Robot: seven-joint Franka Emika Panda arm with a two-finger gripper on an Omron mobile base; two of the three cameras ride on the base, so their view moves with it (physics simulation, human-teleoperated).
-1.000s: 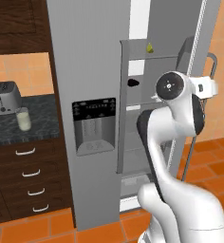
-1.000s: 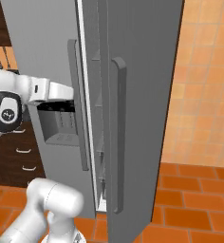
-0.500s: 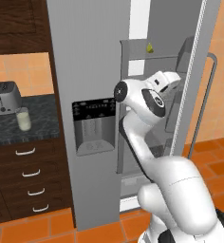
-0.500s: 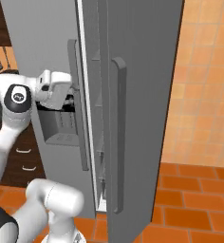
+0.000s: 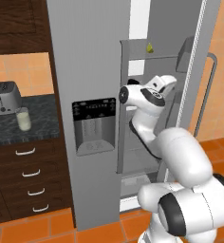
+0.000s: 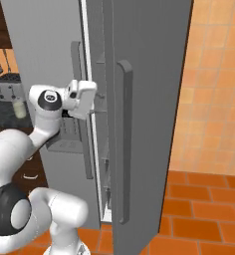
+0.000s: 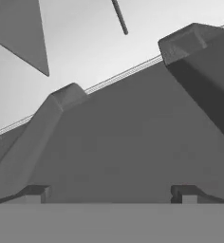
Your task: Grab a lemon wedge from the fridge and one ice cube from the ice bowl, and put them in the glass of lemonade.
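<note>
Two doors: fridge (image 5: 90,71) with the right door (image 6: 149,99) partly open, left door with black-panelled dispenser (image 5: 94,124) closed.
Lemon wedge: tiny yellow-green point (image 5: 150,47) on a high shelf inside the open fridge, above the hand and well apart from it.
Hand: white hand (image 6: 92,97) reaching into the gap between the two doors, near mid-height of the fridge; in the left base view seen at (image 5: 168,81) in front of the inner shelves.
Fingers: spread wide apart, nothing between them; two dark tips (image 7: 35,193) at the bottom of the hand view, facing grey fridge surfaces at close range.
Glass of lemonade: small clear tumbler of pale liquid (image 5: 23,118) upright on the dark table (image 5: 42,124) left of the fridge, just beside the toaster (image 5: 4,97).
Drawers: dark wood fronts with pale handles (image 5: 28,173) under the table.
Floor: orange tiles (image 6: 204,219) around the fridge.
Ice bowl, ice cube: cannot tell where.
</note>
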